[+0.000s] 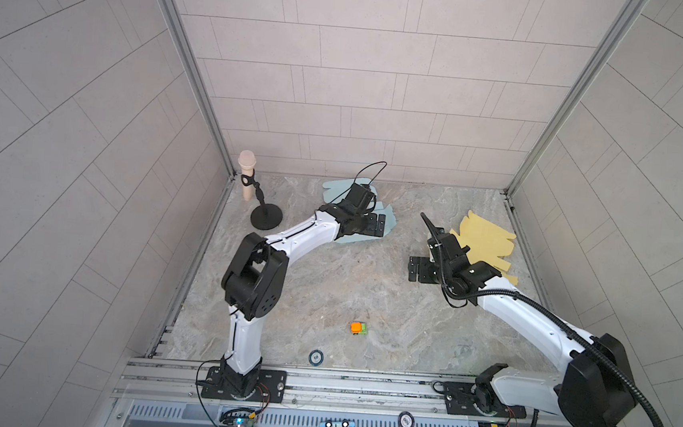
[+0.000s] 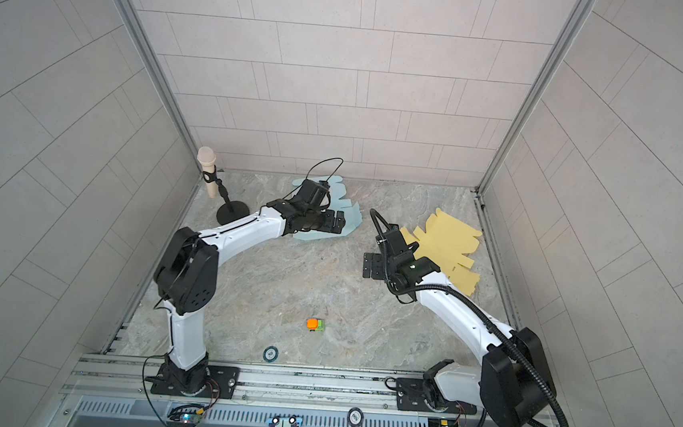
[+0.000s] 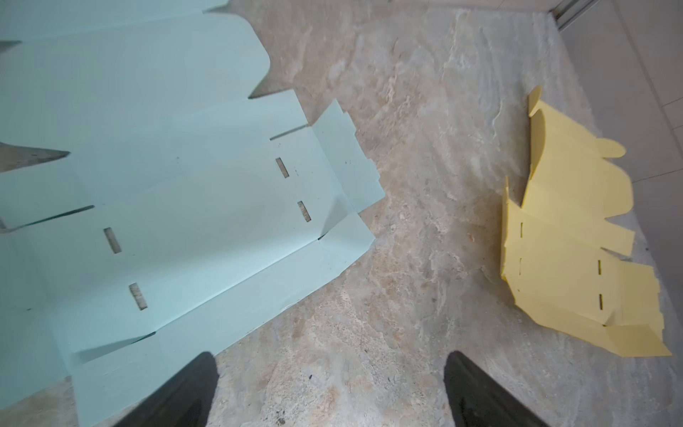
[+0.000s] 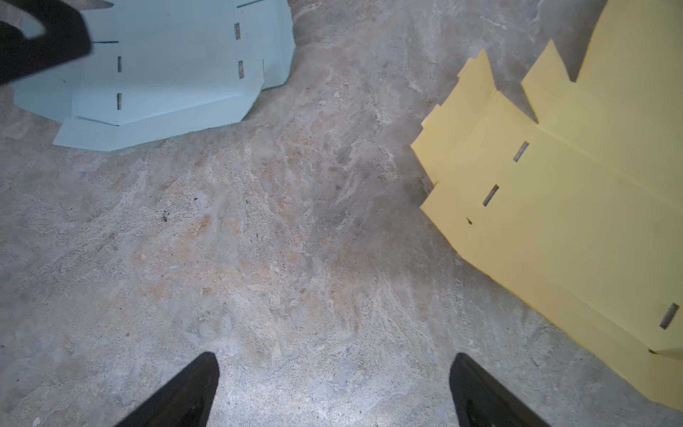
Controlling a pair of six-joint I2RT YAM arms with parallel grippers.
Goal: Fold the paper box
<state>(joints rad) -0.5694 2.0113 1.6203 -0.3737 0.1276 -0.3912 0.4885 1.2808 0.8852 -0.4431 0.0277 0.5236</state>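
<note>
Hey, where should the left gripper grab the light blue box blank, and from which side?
On the light blue box blank, the end flap facing the yellow blank: creased up off the table, while the middle panels lie flat. Probably bring the open left gripper in from that side.

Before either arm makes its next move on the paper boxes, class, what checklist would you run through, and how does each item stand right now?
1. Left jaws wide apart, nothing between them: ok.
2. Right jaws wide apart, nothing between them: ok.
3. Blue sheet lies unfolded on the table, beneath the left arm: ok.
4. Yellow sheet unfolded, apart from the blue one: ok.
5. Toy car well clear of both sheets: ok.
6. Room between the left arm and the microphone stand: cannot tell.
</note>
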